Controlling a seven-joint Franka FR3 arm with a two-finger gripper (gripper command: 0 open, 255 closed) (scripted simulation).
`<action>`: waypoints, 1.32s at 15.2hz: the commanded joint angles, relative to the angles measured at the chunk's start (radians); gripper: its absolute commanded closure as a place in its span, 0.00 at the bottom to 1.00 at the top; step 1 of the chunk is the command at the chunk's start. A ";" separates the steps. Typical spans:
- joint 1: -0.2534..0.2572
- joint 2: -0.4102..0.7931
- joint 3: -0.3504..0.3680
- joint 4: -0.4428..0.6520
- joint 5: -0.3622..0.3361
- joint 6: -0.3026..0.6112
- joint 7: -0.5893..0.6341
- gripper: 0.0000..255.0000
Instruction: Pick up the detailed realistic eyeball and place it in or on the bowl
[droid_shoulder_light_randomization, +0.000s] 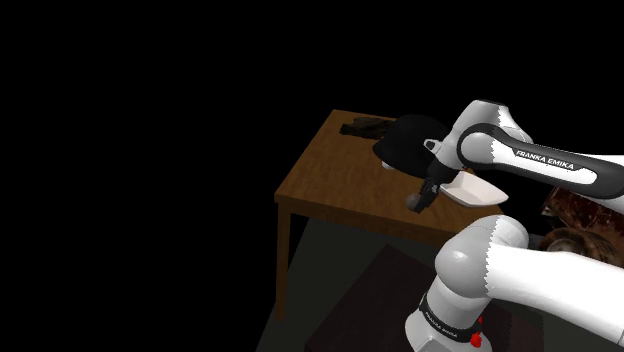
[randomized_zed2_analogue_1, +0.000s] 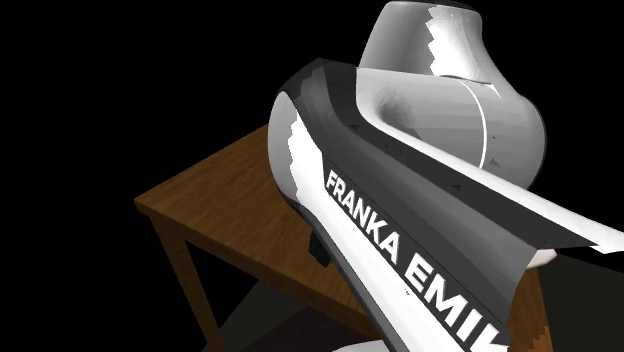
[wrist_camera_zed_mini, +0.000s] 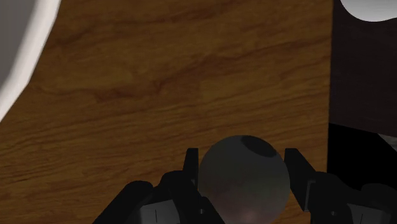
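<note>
A grey eyeball (wrist_camera_zed_mini: 245, 181) with a dark pupil sits between my gripper's (wrist_camera_zed_mini: 243, 167) two black fingers (wrist_camera_zed_mini: 191, 170), which press on both of its sides just above the brown wooden table (wrist_camera_zed_mini: 159, 95). My gripper is shut on it. In the shoulder view the gripper (droid_shoulder_light_randomization: 424, 196) hangs low near the table's front edge, the small grey eyeball (droid_shoulder_light_randomization: 413, 204) at its tip. The white bowl (droid_shoulder_light_randomization: 478, 189) stands right beside the gripper, toward the shoulder view's right. In the wrist view the bowl's pale rim (wrist_camera_zed_mini: 25, 60) curves in some way off from the eyeball.
A big black rounded object (droid_shoulder_light_randomization: 405, 141) and a smaller dark thing (droid_shoulder_light_randomization: 362, 127) lie at the table's far end. The table's edge (wrist_camera_zed_mini: 330, 95) runs close past the gripper. My white arm (randomized_zed2_analogue_1: 420, 230) covers much of the table (randomized_zed2_analogue_1: 200, 190) in the second exterior view. Around the table lies a black area.
</note>
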 joint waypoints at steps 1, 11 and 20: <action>0.000 0.000 0.000 0.000 0.000 0.000 0.000 1.00; 0.016 -0.004 0.029 0.035 0.028 -0.035 0.006 1.00; 0.062 0.007 0.105 0.149 0.100 -0.132 0.021 1.00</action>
